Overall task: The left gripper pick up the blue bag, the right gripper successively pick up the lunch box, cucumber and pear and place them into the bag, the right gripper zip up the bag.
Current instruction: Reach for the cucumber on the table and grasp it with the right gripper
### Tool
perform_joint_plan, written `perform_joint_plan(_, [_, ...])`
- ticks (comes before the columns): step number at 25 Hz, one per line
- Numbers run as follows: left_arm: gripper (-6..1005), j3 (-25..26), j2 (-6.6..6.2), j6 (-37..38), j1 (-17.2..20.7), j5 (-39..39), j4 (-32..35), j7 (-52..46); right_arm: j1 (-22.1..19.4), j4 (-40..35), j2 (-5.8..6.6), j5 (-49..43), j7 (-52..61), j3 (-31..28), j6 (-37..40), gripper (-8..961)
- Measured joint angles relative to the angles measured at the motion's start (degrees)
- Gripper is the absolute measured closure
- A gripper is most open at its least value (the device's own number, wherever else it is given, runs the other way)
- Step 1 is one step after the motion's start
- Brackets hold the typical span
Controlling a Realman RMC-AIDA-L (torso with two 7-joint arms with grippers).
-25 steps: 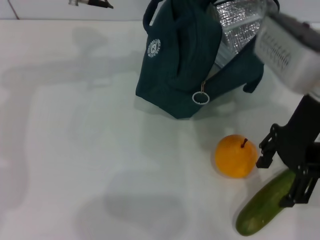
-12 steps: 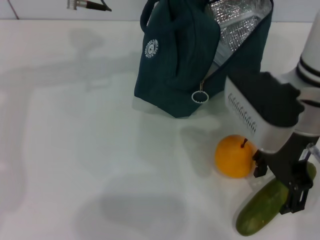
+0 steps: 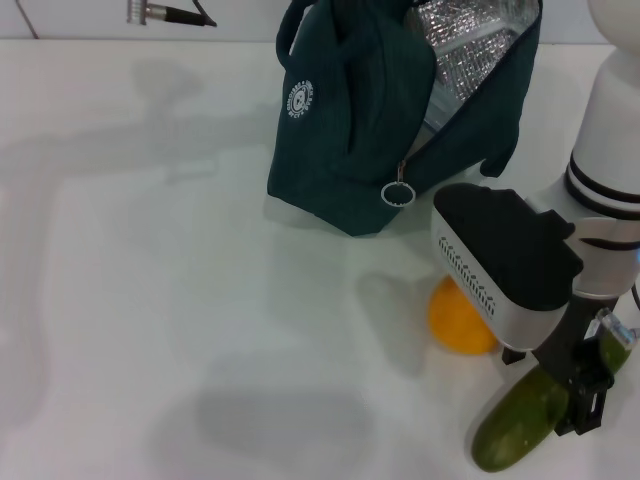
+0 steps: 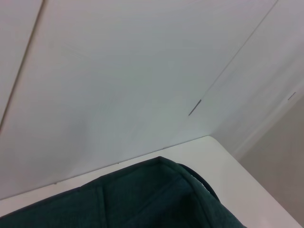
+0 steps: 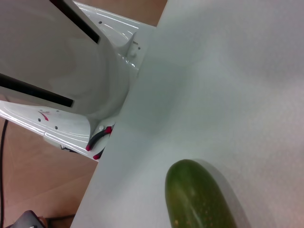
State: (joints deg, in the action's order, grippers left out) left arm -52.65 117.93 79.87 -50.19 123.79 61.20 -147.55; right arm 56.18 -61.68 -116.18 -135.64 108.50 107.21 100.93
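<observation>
Cucumber (image 3: 520,420) lies on the white table (image 3: 150,300) at the near right, and that is where my right gripper (image 3: 585,395) is. The gripper's black fingers sit around the cucumber's middle, one on each side as far as I can see. The big white and black arm block covers most of that spot, but the jaws are open around the cucumber, not pressing on it. My right wrist camera shows just the rounded green end (image 5: 199,199) of the cucumber on the table, and none of the fingers.

The pear (image 3: 455,320) sits just to the left of the cucumber's far end. The arm hides its right half and its stem.

The blue bag (image 3: 370,130) stands at the far side of the table, with its mouth open and silver lining showing. Its top is cut off by the edge of my head view. The ring zip pull (image 3: 398,193) hangs on its near face. My left gripper is out of sight, so I cannot tell its jaws. Its wrist camera sees only a bit of the bag's dark fabric (image 4: 142,199) below a pale wall.
</observation>
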Motion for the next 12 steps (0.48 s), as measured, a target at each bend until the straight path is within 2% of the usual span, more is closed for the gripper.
perform_joint_plan(7, [963,0.0,-0.05,0.0,0.0,0.0,0.0,0.0,-0.6,-0.1,-0.01,0.3,1.5,3.9,-1.2,81])
perform_joint_plan(12, [964,-0.1,0.0,0.1,0.0,0.0,0.0,0.0,-0.7,-0.4,0.0,0.3,2.2,4.3,-1.3,82])
